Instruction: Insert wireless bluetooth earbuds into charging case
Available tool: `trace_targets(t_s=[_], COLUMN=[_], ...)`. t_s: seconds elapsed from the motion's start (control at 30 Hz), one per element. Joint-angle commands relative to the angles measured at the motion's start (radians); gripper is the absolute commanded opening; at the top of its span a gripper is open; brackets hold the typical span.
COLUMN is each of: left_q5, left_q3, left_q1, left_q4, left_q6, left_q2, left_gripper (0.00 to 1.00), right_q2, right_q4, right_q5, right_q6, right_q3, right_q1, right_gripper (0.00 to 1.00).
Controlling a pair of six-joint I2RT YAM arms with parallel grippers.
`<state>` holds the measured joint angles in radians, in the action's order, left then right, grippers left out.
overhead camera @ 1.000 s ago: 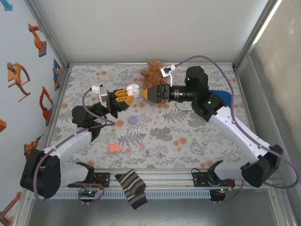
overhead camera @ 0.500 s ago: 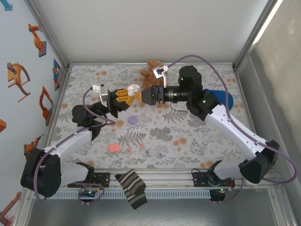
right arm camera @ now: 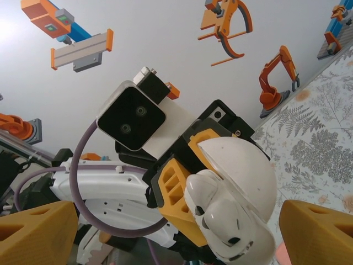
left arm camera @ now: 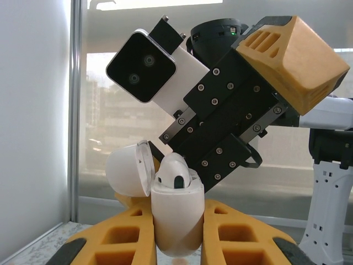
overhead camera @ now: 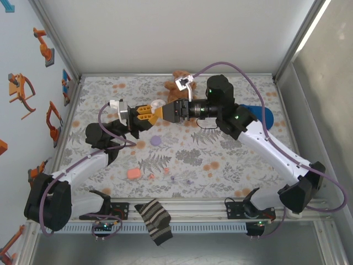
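1. Now our right gripper (overhead camera: 167,112), jaws apart, has slid leftward to meet the left gripper (overhead camera: 150,112) just above frame centre.
2. Our left clamps the open charging case (left arm camera: 175,221), an earbud (left arm camera: 174,175) seated in it; we judge pressing it home comes next.

In the left wrist view, the glossy white egg-shaped charging case (left arm camera: 176,221) is hiding part of one of the right gripper's (overhead camera: 164,113) fingers and swallowing the lower part of the white earbud (left arm camera: 175,175), while the left gripper's (left arm camera: 177,243) orange fingers (left arm camera: 237,238) are running off the bottom edge. The right wrist view is cropping the case's lower end. From above, the tiny reddish and pale specks (overhead camera: 166,171) on the worktop (overhead camera: 231,160) are reading too small to identify, and the right arm (overhead camera: 265,143) is covering part of the brown plush bear (overhead camera: 171,84).
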<state>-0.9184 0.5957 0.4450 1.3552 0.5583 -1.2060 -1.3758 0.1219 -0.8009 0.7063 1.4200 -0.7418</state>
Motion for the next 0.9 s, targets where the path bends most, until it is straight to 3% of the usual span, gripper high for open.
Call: trace_targets(t_s=[0.0, 0.87], left_q5=[-0.021, -0.019], left_q3=[0.035, 0.027], left_q1=[0.007, 0.027], left_q4=[0.044, 0.044], left_q6=[0.003, 0.000], left_q2=[-0.006, -0.024], left_gripper=[0.10, 0.10], right_q2=[-0.002, 0.015], right_q4=[-0.006, 0.030], right_q5=[-0.011, 0.012], right_q6=[-0.022, -0.098], right_q3=[0.048, 0.082], right_q1=[-0.010, -0.016], right_gripper=[0.92, 0.91])
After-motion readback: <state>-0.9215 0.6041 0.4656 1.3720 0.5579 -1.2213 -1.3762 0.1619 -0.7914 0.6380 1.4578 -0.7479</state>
